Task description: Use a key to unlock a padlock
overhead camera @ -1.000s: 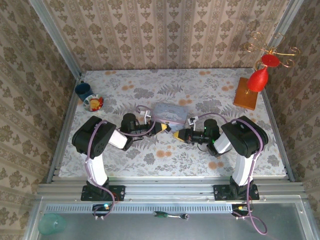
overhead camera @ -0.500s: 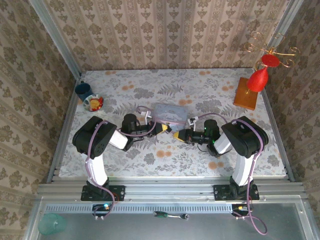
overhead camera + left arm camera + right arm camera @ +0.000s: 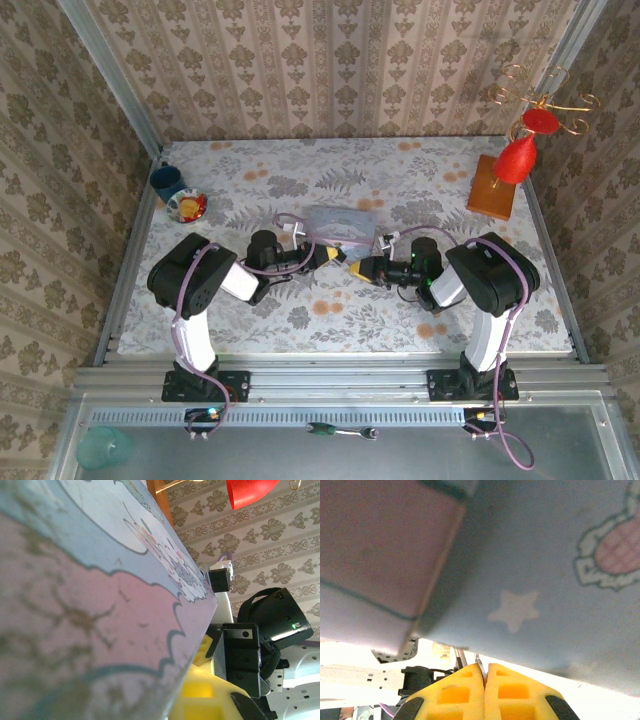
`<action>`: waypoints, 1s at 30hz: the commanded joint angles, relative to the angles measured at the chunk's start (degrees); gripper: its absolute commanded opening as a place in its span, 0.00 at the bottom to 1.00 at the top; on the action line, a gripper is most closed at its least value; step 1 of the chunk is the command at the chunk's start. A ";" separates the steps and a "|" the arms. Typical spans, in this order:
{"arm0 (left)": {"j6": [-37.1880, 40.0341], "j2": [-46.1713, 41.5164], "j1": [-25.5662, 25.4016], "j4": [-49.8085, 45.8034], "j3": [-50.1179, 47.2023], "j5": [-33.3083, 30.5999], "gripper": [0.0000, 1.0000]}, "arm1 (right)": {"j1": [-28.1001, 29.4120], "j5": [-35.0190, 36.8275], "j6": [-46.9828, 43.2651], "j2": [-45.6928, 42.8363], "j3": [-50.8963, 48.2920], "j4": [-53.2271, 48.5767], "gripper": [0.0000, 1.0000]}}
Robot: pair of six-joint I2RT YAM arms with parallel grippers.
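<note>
Both arms have crept slightly to the right, and the left gripper (image 3: 332,257) and the right gripper (image 3: 361,267) sit tip to tip, just apart, along the near edge of the tin box (image 3: 338,222). Each pair of fingers is pressed together. A thin metal sliver (image 3: 477,659) shows at the right tips. Bare table (image 3: 300,312) lies open toward the bases. I cannot tell where the padlock is.

The pastel tin (image 3: 535,555) is looming blurred in both wrist views, its sides running off the picture edges. From above, the left gripper (image 3: 327,257) and right gripper (image 3: 353,266) are facing tip to tip, too small to tell whether anything is sitting between the jaws.
</note>
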 commanded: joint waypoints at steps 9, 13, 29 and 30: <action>-2.24 -3.40 -4.31 1.73 0.27 8.16 0.00 | -1.19 0.47 1.62 -0.12 4.67 2.64 0.00; -2.50 -4.40 -5.32 0.68 1.20 8.25 0.00 | -0.08 1.49 2.46 1.12 5.91 2.81 0.00; 0.00 -4.85 -6.69 -3.33 2.37 10.04 0.00 | -1.54 2.31 5.19 2.21 9.13 2.66 0.00; 0.20 -4.85 -6.76 -3.69 2.47 10.39 0.00 | -1.68 2.59 5.60 2.48 9.36 2.40 0.00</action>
